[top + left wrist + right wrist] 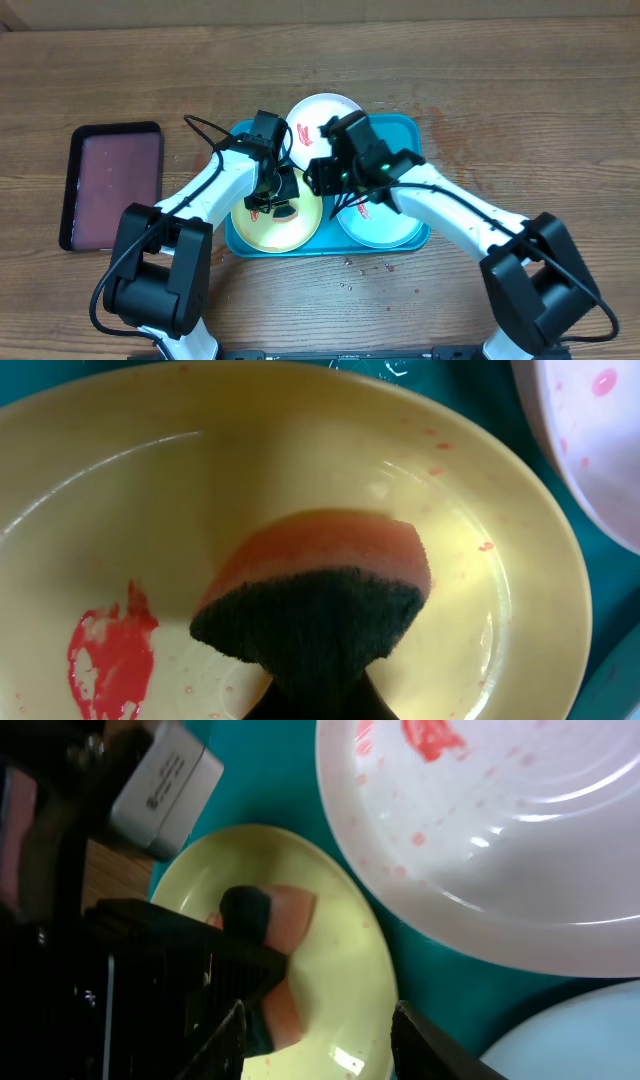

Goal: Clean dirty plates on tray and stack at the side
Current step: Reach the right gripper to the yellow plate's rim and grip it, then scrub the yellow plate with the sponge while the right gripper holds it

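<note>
The turquoise tray (410, 130) holds three plates. The white plate (322, 110) with red smears lies at the back, the yellow-green plate (290, 228) front left, the pale blue plate (385, 228) front right. My left gripper (277, 197) is shut on an orange sponge (320, 575) with a dark scrub face, pressed on the yellow-green plate (300, 460) beside a red smear (110, 650). My right gripper (320, 1045) is open, its fingers in the air near the yellow-green plate's (345, 970) rim; in the overhead view it (325, 180) hangs over the tray's middle.
A black-rimmed maroon tray (110, 185) lies on the wooden table at the left. Red specks (365, 265) dot the table in front of the turquoise tray. The white plate (500, 840) and the pale blue plate (585, 1040) lie close to my right gripper.
</note>
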Controlling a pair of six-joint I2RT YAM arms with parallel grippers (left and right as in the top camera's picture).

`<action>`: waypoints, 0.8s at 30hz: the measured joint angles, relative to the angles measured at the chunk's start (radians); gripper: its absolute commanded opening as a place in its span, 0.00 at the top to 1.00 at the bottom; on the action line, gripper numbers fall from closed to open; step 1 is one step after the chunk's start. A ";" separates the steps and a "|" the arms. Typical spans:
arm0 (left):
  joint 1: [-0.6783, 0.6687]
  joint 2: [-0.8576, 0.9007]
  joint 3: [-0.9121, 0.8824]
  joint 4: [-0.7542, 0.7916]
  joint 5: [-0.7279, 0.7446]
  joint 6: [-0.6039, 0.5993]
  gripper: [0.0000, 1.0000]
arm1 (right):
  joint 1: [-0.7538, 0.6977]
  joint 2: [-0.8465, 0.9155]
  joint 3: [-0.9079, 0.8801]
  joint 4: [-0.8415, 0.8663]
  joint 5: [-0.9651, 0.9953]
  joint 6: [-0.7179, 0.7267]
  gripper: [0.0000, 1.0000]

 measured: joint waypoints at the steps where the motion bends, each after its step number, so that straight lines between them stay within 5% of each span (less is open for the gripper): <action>1: 0.000 0.000 0.000 0.000 0.000 0.000 0.96 | 0.010 0.007 0.000 0.001 0.009 0.000 0.51; 21: 0.000 0.000 0.000 0.000 0.000 0.000 0.96 | 0.021 0.137 0.001 0.045 0.086 0.043 0.59; 23: 0.000 0.000 0.000 0.000 0.000 0.000 0.87 | 0.021 0.148 0.002 0.055 0.085 0.058 0.61; 24: 0.000 0.000 0.000 0.000 0.000 0.000 0.73 | 0.024 0.151 0.003 0.054 0.085 0.065 0.61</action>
